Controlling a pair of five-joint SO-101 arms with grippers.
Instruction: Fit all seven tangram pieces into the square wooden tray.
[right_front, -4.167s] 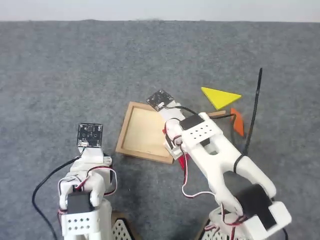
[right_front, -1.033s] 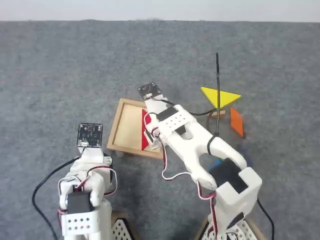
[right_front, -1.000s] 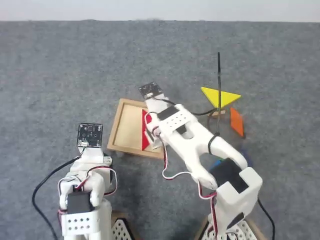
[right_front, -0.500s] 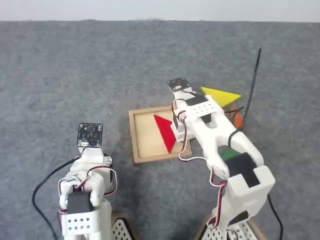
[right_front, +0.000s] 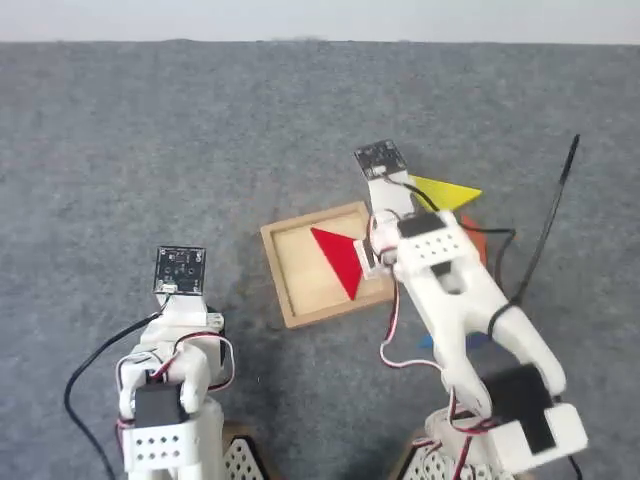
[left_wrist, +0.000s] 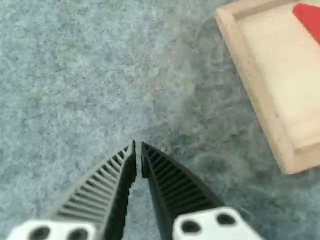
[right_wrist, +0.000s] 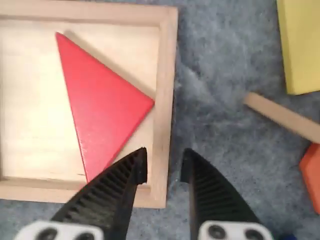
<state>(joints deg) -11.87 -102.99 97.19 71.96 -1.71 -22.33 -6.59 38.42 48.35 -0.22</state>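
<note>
Tray (right_front: 276, 280) sits mid-mat (right_front: 150, 130) between my two arms, with the red triangle (right_front: 343, 258) flat inside it, toward the right arm's side. The yellow triangle (right_front: 445, 192) and an orange piece (right_front: 478, 243) lie outside, beyond that arm, which hides part of the orange one. My worry is that reaching for them from this pose could sweep the arm across the tray and shove it.

From the left wrist, the left gripper (left_wrist: 138, 148) hangs over bare mat, fingers all but together, holding nothing. The tray's corner lies off to one side, well apart, so I see little risk there.

From the right wrist, the right gripper (right_wrist: 164, 159) is parted a little and empty, its jaws straddling the tray's rim beside the triangle. If I lower or close now, I'd likely catch the rim and tip or drag the tray. The triangle also lies slantwise, not flush along a wall, so I judge later pieces may jam unless it's squared up. A wooden strip (right_wrist: 282, 117) on the mat nearby could snag a finger.
</note>
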